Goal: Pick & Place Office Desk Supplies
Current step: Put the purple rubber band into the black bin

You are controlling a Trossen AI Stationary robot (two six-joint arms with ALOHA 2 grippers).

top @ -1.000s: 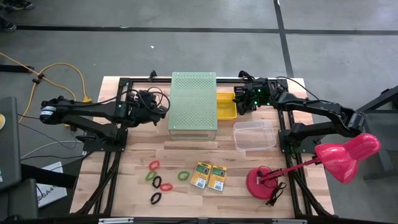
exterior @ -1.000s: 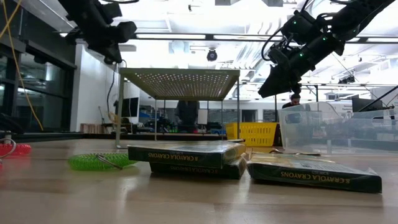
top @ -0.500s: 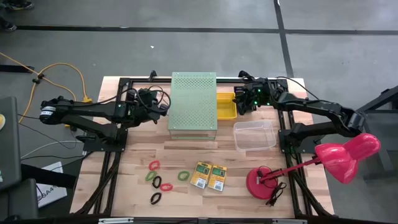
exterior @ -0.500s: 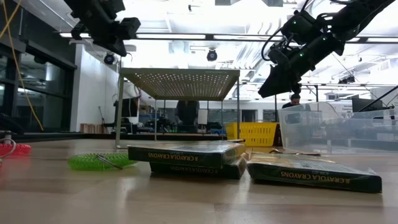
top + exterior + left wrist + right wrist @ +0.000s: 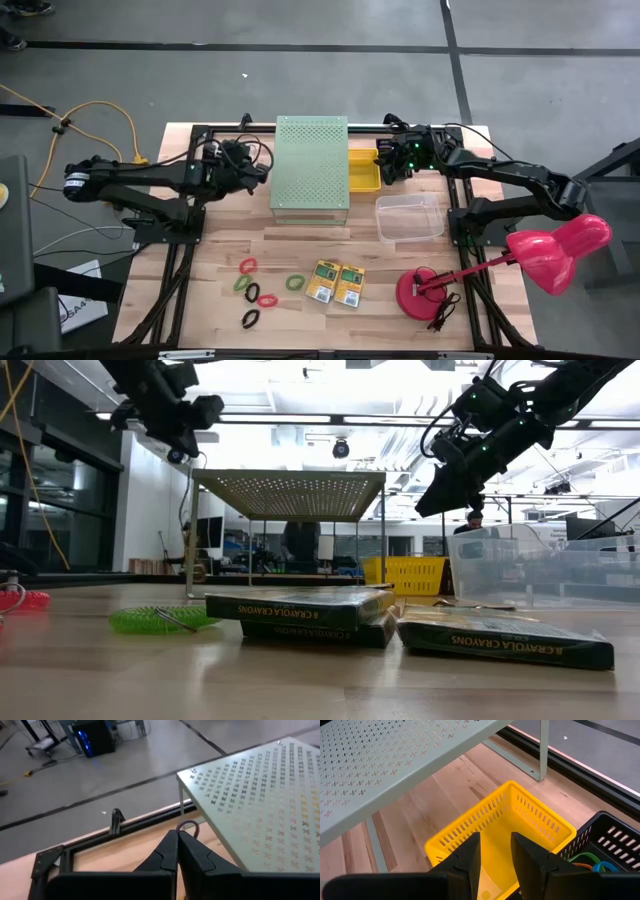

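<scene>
Several elastic band loops, red (image 5: 247, 265), green (image 5: 295, 282) and black (image 5: 250, 319), lie flat on the near left of the table. Three crayon boxes (image 5: 322, 281) (image 5: 349, 285) lie next to them, two stacked and one beside the stack. My left gripper (image 5: 264, 170) (image 5: 178, 834) hangs in the air beside the left side of the pale-green perforated box (image 5: 311, 165), shut on a small purple band loop (image 5: 188, 825). My right gripper (image 5: 384, 166) (image 5: 496, 845) hovers open above the yellow basket (image 5: 363, 170) (image 5: 520, 820), with nothing between its fingers. My left gripper pinches the purple band loop between its two fingertips (image 5: 172, 840). A short arc of the loop (image 5: 189, 823) sticks out past the tips. The fingers slant downward toward the perforated box, and the band is lifted clear of the table.
A clear plastic tub (image 5: 408, 218) stands near the yellow basket. A pink desk lamp (image 5: 555, 250) on a red base (image 5: 420, 292) is at the near right. A black basket (image 5: 605, 840) with coloured bands stands beside the yellow one. Black frame rails border the table.
</scene>
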